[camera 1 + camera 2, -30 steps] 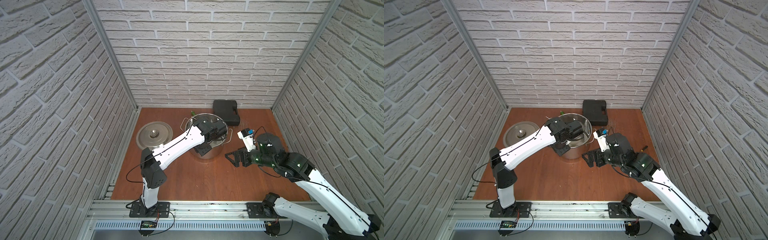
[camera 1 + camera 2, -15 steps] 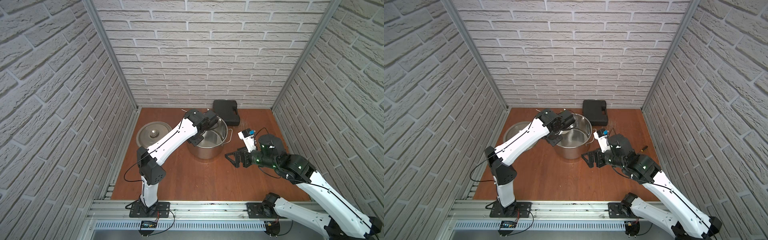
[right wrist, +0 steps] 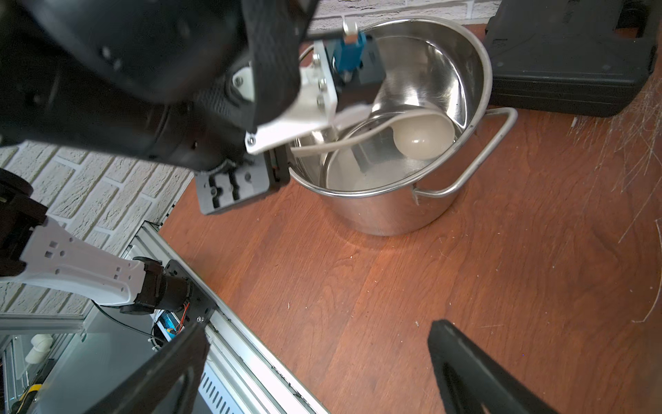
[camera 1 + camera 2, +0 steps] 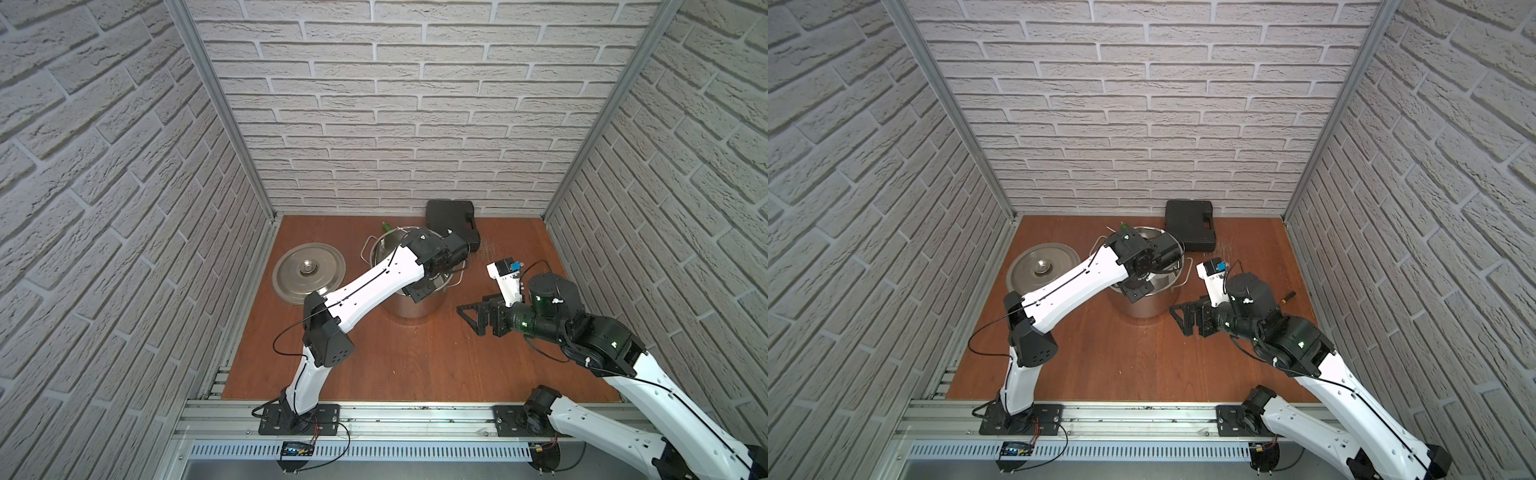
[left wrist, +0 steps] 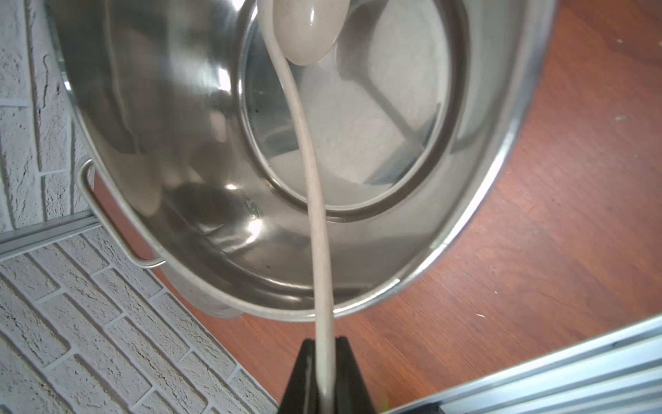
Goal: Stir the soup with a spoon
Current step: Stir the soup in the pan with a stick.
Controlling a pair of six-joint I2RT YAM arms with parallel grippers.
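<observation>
Steel pot point(image 4: 419, 311) stands mid-frame on the brown worktop point(image 4: 395, 365) in both top views, and stirring appears under way. The left arm reaches over the rim. Its left tool point(image 5: 324, 358) is clamped on the handle end of the cream spoon point(image 5: 311, 179), whose bowl hangs inside the pot. Next, probably, comes a sweep round the wall without tipping the pot. The right tool point(image 3: 318, 328), low in frame, gapes empty.

Bright, even light; soft shadows on the desk point(image 4: 395, 361). Glare streaks inside the pot point(image 5: 229, 186). Top views are sharp; wrist views blur the nearest parts.
</observation>
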